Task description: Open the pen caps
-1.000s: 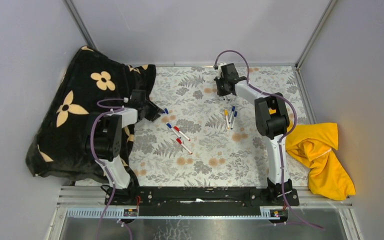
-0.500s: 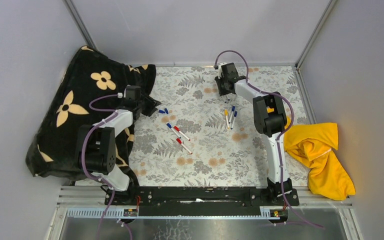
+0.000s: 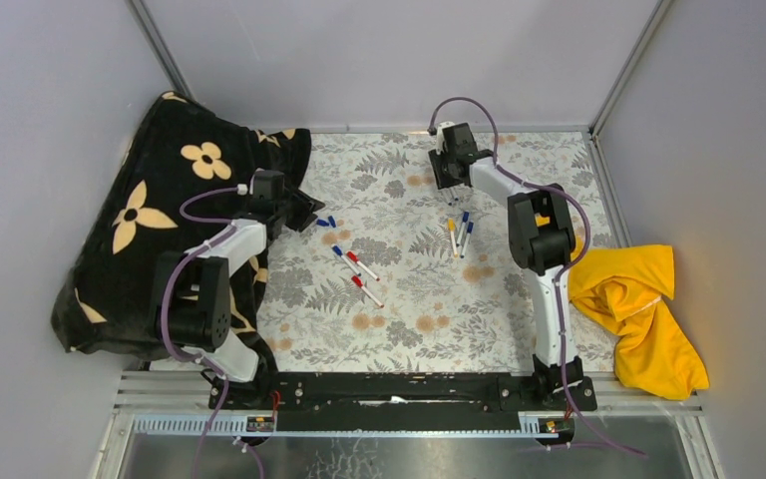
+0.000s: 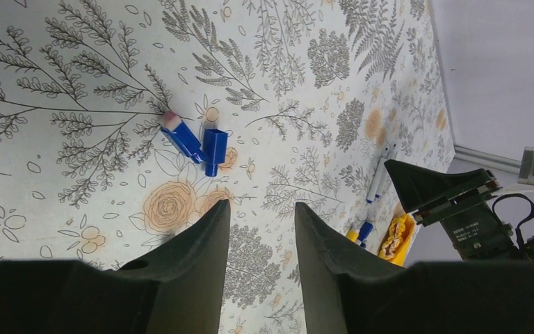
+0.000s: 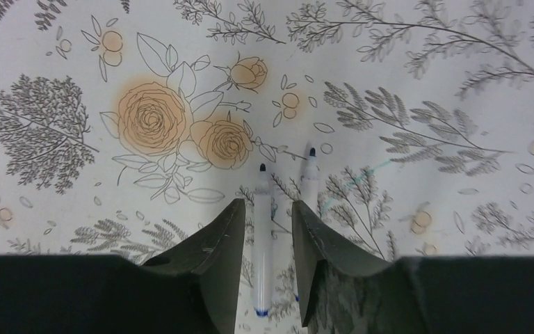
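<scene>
Roughly a quarter done: two caps [image 4: 214, 147] off, six pens [image 3: 361, 264] left.
Over the patterned surface [image 3: 409, 309], my left fingers [image 4: 195, 264] and right fingers [image 5: 215, 257] stand partly parted, holding nothing: left near the two loose blue caps, right above two bare-tipped pens [image 5: 262, 236]. Three capped pens, red and blue, lie mid-surface; three more pens [image 3: 464, 232], yellow and blue, sit nearer my right arm [image 3: 539, 230]. I judge those six unopened.
</scene>
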`<move>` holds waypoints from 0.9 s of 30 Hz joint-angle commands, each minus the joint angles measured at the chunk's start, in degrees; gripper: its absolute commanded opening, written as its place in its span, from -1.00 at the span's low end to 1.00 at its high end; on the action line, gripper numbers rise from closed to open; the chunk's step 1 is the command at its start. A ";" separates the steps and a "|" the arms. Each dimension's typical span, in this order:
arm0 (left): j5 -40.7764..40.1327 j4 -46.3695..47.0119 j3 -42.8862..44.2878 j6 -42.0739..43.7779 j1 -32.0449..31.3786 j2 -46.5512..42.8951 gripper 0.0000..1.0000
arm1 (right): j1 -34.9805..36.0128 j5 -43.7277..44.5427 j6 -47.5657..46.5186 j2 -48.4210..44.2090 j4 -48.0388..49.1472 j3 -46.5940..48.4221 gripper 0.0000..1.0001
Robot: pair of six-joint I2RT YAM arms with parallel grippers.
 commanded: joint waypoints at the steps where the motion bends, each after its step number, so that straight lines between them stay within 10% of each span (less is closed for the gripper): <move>1: -0.82 1.09 -0.46 -0.60 -0.52 -2.82 -0.08 | 1.31 3.19 0.71 -11.17 3.17 -2.67 -0.21; 15: 7.55 6.56 -2.02 -0.32 -1.87 -4.29 0.73 | 7.67 9.31 10.38 -31.41 2.05 -29.07 -0.07; 27: 13.18 12.35 -3.82 -2.01 -1.97 -3.47 0.82 | 8.92 9.72 13.10 -33.47 2.11 -37.57 -0.02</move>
